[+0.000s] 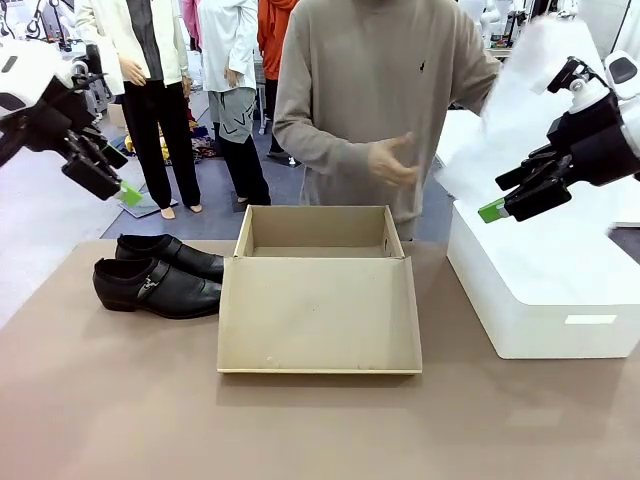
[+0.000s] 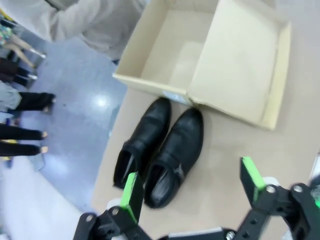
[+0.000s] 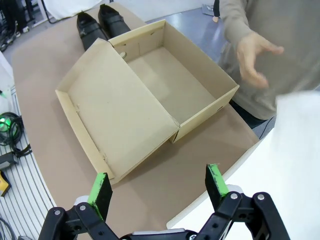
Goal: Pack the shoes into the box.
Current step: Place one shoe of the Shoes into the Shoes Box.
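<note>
The shoes (image 1: 160, 275), a glossy black pair, lie side by side on the table left of the box (image 1: 318, 232). The tan cardboard box stands open with bare card inside, its flap lid (image 1: 318, 315) lying flat toward me. My left gripper (image 1: 118, 172) hangs open high above the shoes (image 2: 165, 150), well clear of them; its own view (image 2: 192, 185) shows nothing between the green pads. On the right, my right gripper (image 1: 498, 195) is open in the air, with the box (image 3: 175, 85) and the lid (image 3: 120, 115) off to its left.
A person stands behind the box with one hand (image 1: 395, 160) raised above it. A large white block (image 1: 540, 300) sits at the table's right, and a blurred white sheet (image 1: 525, 95) hangs above it. Bare tabletop (image 1: 300, 430) lies in front.
</note>
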Controlling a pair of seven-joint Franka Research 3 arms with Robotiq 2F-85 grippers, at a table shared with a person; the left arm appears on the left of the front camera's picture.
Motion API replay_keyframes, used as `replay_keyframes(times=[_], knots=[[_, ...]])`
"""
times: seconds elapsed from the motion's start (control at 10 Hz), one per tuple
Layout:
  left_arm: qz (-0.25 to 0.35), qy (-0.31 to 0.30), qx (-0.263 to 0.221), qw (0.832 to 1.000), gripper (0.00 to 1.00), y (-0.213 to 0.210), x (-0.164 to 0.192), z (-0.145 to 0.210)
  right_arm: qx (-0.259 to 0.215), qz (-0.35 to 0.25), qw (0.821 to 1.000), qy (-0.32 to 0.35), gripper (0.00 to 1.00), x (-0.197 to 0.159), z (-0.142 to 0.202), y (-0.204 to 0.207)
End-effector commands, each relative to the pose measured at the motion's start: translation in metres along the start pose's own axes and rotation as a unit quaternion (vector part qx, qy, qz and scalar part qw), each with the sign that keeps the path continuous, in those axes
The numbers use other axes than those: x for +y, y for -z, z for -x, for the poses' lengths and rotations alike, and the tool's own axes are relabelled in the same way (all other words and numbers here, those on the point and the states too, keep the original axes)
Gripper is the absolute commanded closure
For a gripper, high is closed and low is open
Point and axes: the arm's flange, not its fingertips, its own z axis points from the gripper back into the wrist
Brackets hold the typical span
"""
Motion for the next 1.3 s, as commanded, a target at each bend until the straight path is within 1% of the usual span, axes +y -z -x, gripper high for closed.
replay_keyframes(times=[0.0,0.2,0.3,0.4,0.5,0.6,0.8,0.9,1.0,1.1,1.2], knots=[[0.019,0.077,0.073,0.994,0.0,-0.016,0.026,-0.01,-0.005,-0.004,1.0,0.0,0.0,0.0,0.0,0.0],[0.04,0.134,0.118,0.983,0.0,-0.022,0.047,-0.014,-0.005,-0.004,1.0,0.0,0.0,0.0,0.0,0.0],[0.053,0.171,0.141,0.974,0.0,-0.021,0.06,-0.019,-0.005,-0.004,1.0,0.0,0.0,0.0,0.0,0.0],[0.063,0.196,0.157,0.966,0.0,-0.015,0.071,-0.024,-0.005,-0.004,1.0,0.0,0.0,0.0,0.0,0.0],[0.077,0.211,0.159,0.961,0.0,-0.008,0.084,-0.029,-0.005,-0.004,1.0,0.0,0.0,0.0,0.0,0.0],[0.091,0.219,0.167,0.957,0.0,0.001,0.096,-0.032,-0.005,-0.004,1.0,0.0,0.0,0.0,0.0,0.0],[0.094,0.214,0.18,0.955,0.0,0.025,0.113,-0.041,-0.005,-0.004,1.0,0.0,0.0,0.0,0.0,0.0],[0.094,0.207,0.184,0.956,0.0,0.034,0.118,-0.044,-0.005,-0.004,1.0,0.0,0.0,0.0,0.0,0.0],[0.082,0.186,0.19,0.96,0.0,0.041,0.123,-0.047,-0.005,-0.004,1.0,0.0,0.0,0.0,0.0,0.0],[0.095,0.209,0.181,0.956,0.0,0.035,0.111,-0.037,-0.005,-0.004,1.0,0.0,0.0,0.0,0.0,0.0],[0.095,0.209,0.181,0.956,0.0,0.035,0.111,-0.037,-0.005,-0.004,1.0,0.0,0.0,0.0,0.0,0.0]])
